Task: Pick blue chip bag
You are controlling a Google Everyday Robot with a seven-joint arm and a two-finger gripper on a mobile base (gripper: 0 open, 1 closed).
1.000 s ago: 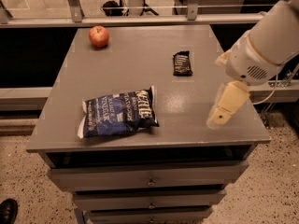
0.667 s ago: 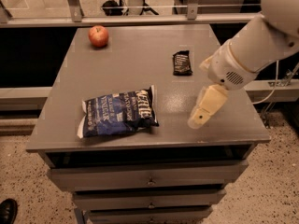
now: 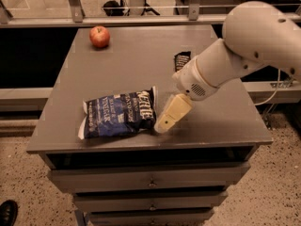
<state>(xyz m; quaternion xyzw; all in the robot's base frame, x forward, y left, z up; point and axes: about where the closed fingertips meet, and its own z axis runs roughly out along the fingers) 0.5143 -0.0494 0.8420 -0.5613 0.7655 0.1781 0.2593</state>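
The blue chip bag (image 3: 118, 114) lies flat on the grey table (image 3: 141, 65), near its front left edge, dark blue with white lettering and white sealed ends. My gripper (image 3: 164, 124) hangs from the white arm that reaches in from the right. Its cream fingers point down and left, and the tip sits right beside the bag's right end, close to the table top. I cannot tell if the tip touches the bag.
A red apple (image 3: 99, 36) sits at the table's back left. A small black snack packet (image 3: 181, 60) lies at the back right, partly behind my arm. Drawers sit under the table top. A dark shoe (image 3: 7, 213) shows on the floor at lower left.
My arm and gripper have swung left across the table, from the right side to the bag's right end. The bag, apple and packet have not moved.
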